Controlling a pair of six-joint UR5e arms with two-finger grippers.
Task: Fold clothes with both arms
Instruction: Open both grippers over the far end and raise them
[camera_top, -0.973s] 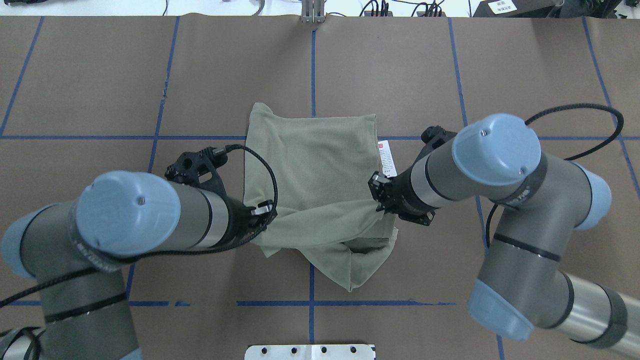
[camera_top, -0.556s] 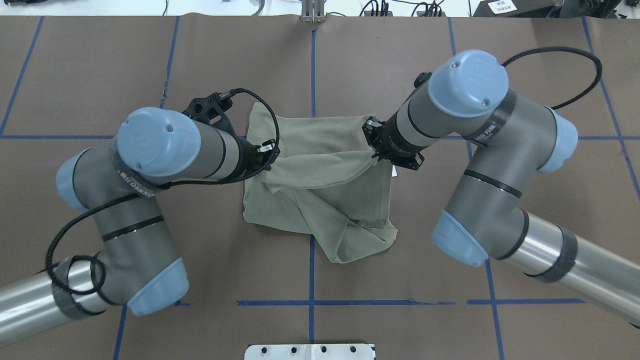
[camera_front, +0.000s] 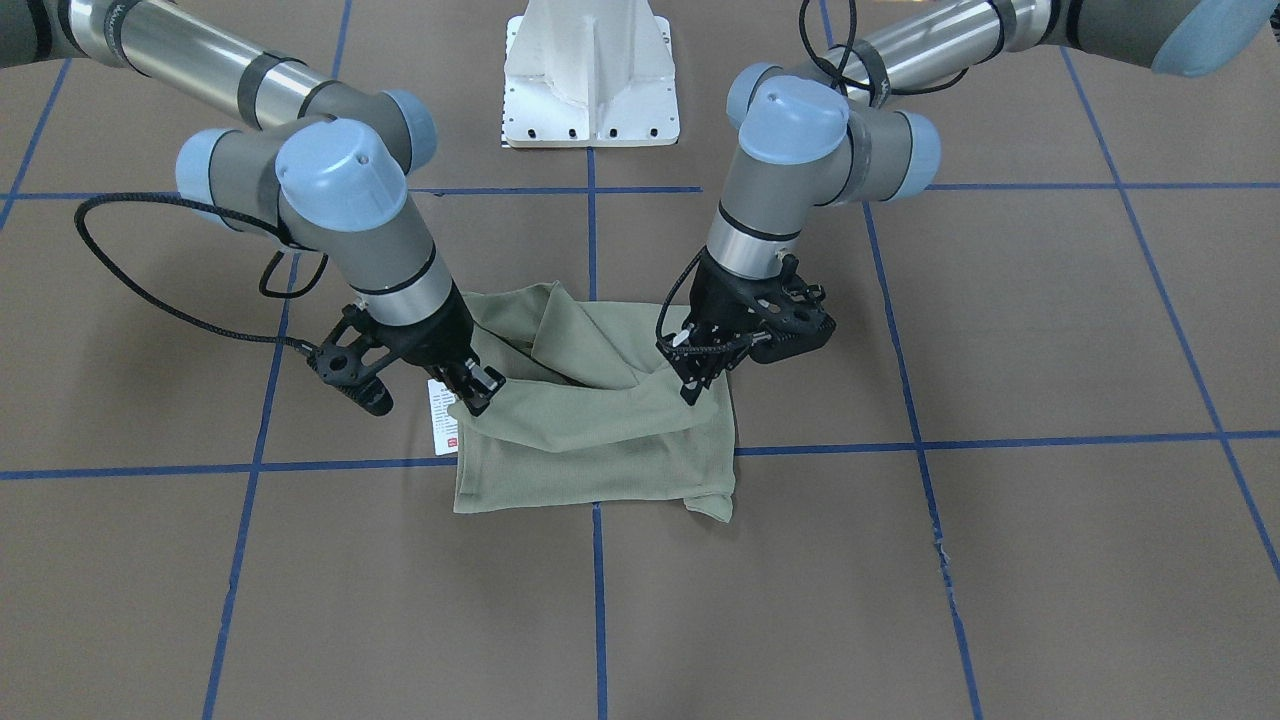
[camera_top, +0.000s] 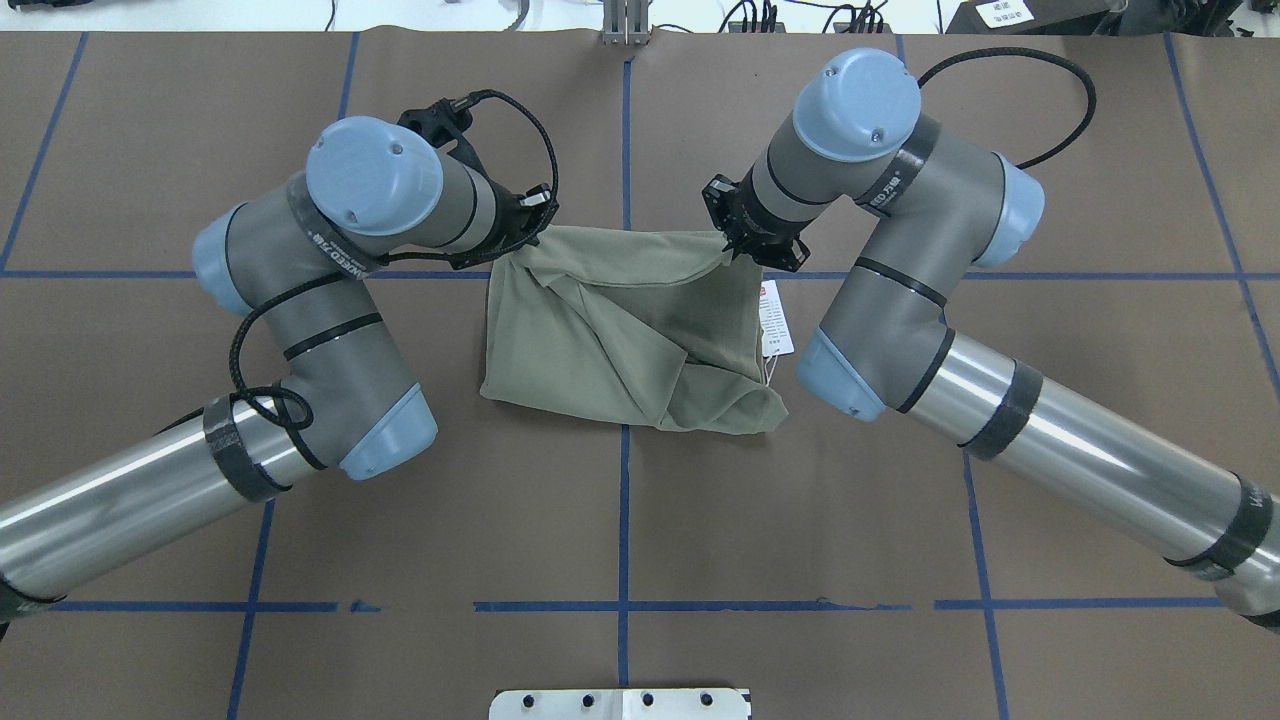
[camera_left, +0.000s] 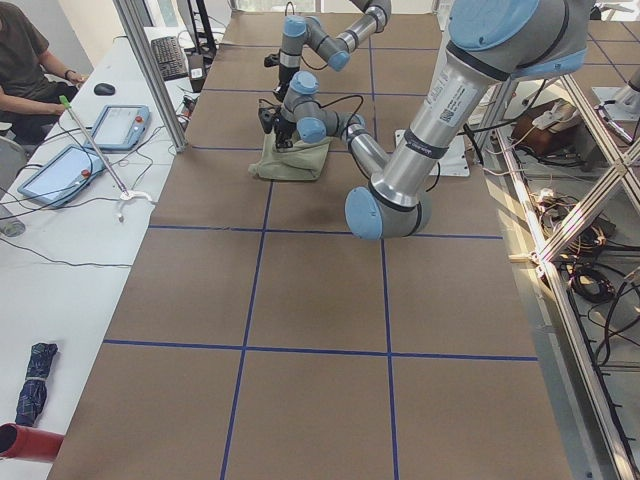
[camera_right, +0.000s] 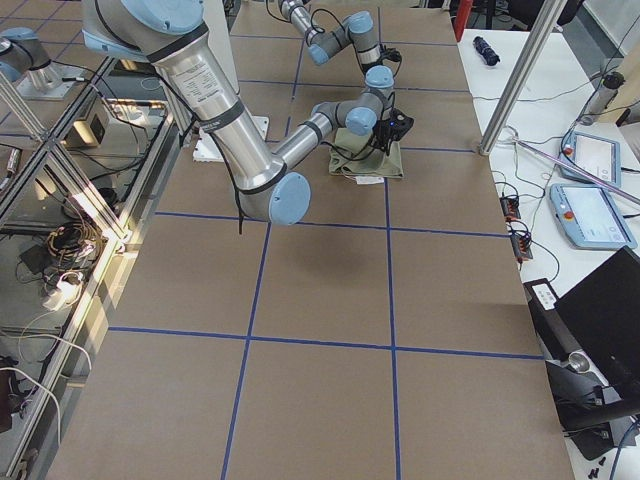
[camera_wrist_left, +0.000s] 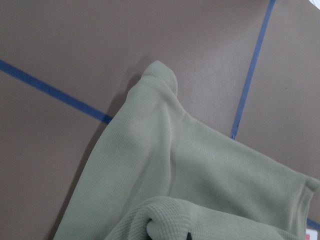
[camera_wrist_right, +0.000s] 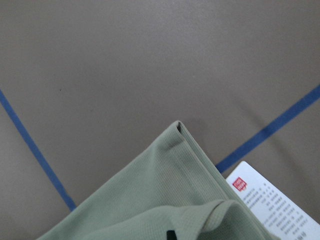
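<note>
On the brown counter (camera_top: 1000, 400), a sage-green shirt (camera_top: 620, 330) lies mid-counter, its long axis crosswise and its bulk toward the robot's edge. The left end effector (camera_top: 520, 240) and right end effector (camera_top: 735, 250) each pinch a corner of its raised upper layer (fingertips buried in cloth, collar out of sight). The hang tag (camera_top: 775, 320) peeks out nearer the right.

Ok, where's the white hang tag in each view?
Exterior front-facing: white paper hang tag left of the sage-green knit shirt.
Overhead exterior: tag right of shirt.
Exterior left: too small to tell.
Exterior right: too small to tell.
Left wrist: tag sliver, bottom-right corner.
Right wrist: tag bottom right.
Landmark: the shirt's edge on the robot's right.
</note>
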